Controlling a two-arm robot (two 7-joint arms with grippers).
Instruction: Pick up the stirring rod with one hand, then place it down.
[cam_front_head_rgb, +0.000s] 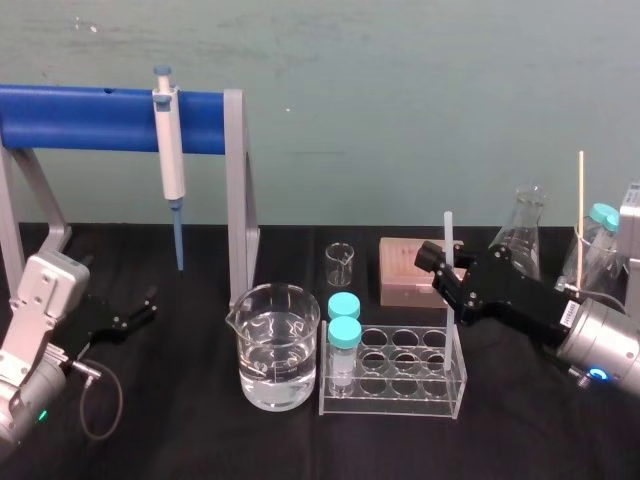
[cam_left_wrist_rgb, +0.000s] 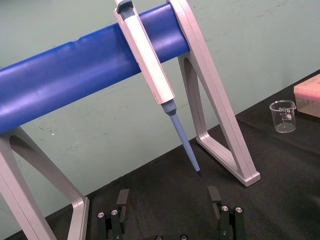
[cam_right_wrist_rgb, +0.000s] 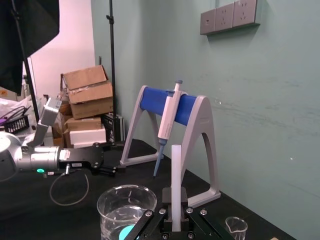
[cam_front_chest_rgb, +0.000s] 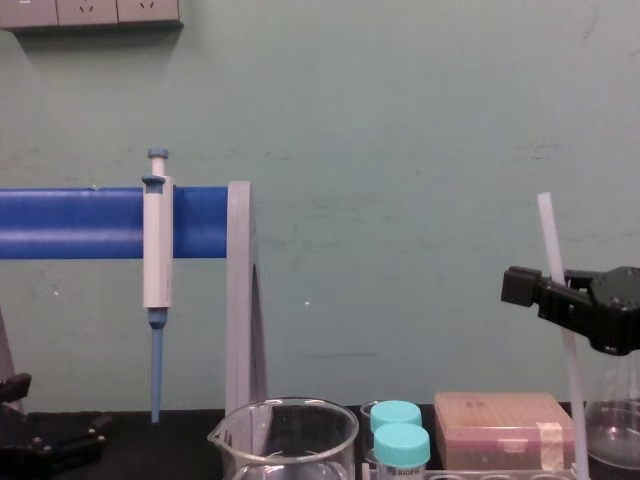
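The right pincer (cam_front_head_rgb: 446, 268), matte black with two angular plastic jaws, is clamped on the stirring rod (cam_front_head_rgb: 448, 232), a long, thin, straight stick of translucent, milky white with the same thickness all along. The rod stands nearly upright with a slight tilt. Its top rises well above the jaws, and its lower length drops past them toward the back right corner of the clear plastic test-tube rack (cam_front_head_rgb: 392, 400). Whether its lower tip touches the black tabletop (cam_front_head_rgb: 180, 430) cannot be told. The left pincer (cam_front_head_rgb: 140, 312) hangs low at the left, near the grey stand with a blue bar (cam_front_head_rgb: 100, 118), its jaws apart.
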